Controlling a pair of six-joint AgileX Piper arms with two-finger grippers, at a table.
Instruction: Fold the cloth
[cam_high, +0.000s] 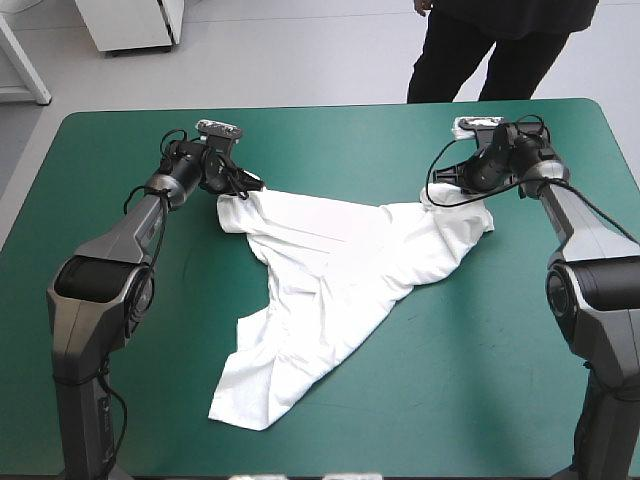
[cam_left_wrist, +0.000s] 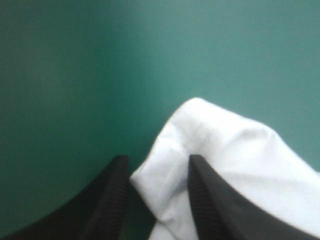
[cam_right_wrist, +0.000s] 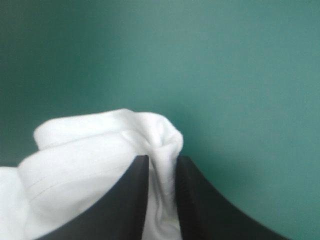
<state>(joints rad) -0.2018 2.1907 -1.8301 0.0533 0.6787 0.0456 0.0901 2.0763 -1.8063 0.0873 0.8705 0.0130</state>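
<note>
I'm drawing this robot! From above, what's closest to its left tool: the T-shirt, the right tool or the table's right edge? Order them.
1. The T-shirt: corner in the left tool.
2. The right tool: across the T-shirt.
3. The table's right edge: beyond that tool.

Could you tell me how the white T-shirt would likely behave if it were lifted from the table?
Probably floppy: the T-shirt lies in soft creases and bunches inside the right pincer. Lifted by its far corners, the middle would likely sag, since its near end lies rumpled. It looks thin and light, so it should trail over the teal-green cover easily.
</note>
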